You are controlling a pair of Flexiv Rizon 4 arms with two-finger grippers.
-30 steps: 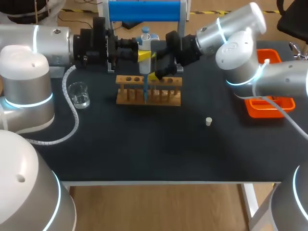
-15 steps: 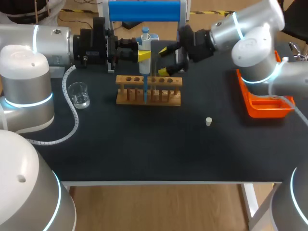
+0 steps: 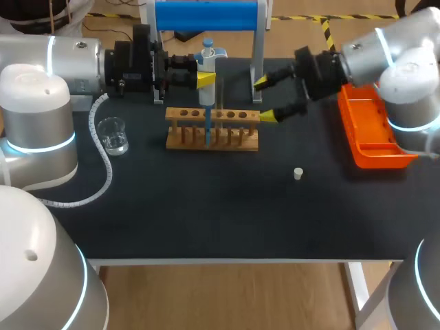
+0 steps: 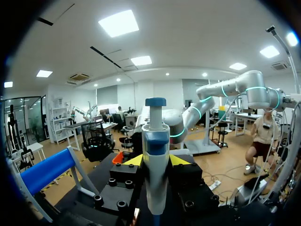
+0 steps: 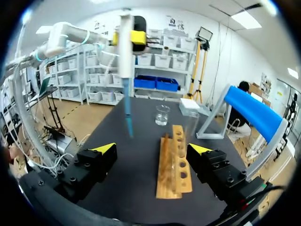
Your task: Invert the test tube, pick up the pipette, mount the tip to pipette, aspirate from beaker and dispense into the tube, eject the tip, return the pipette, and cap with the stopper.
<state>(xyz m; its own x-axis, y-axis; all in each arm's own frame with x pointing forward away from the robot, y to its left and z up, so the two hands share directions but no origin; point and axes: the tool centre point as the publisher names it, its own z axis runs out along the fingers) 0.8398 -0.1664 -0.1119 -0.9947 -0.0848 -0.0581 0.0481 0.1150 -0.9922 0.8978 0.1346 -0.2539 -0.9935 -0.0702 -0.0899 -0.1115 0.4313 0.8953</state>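
Beaker of clear glass (image 3: 112,135), small and round, stands on the black tabletop (image 3: 206,206) well apart from the left gripper (image 3: 205,79), on the side away from the other arm. That gripper is clamped on the white pipette with a blue cap (image 3: 208,63), one yellow-tipped finger on each side of the barrel, holding it upright. The pipette's slim blue tip (image 3: 207,127) hangs straight below the fingers, down by the light wooden test-tube rack (image 3: 237,141). The right wrist view shows it ending above the tabletop, apart from the rack. A clear glass test tube (image 3: 221,96) stands upright in the rack, just beside the held pipette and between the two grippers. The right gripper (image 3: 265,100) is released, its fingers spread wide with nothing between them, near the rack's end. A small white stopper (image 3: 298,173) lies on the table below that gripper, well apart from it. A long orange plastic tray (image 3: 378,159) sits behind it, under the right arm.
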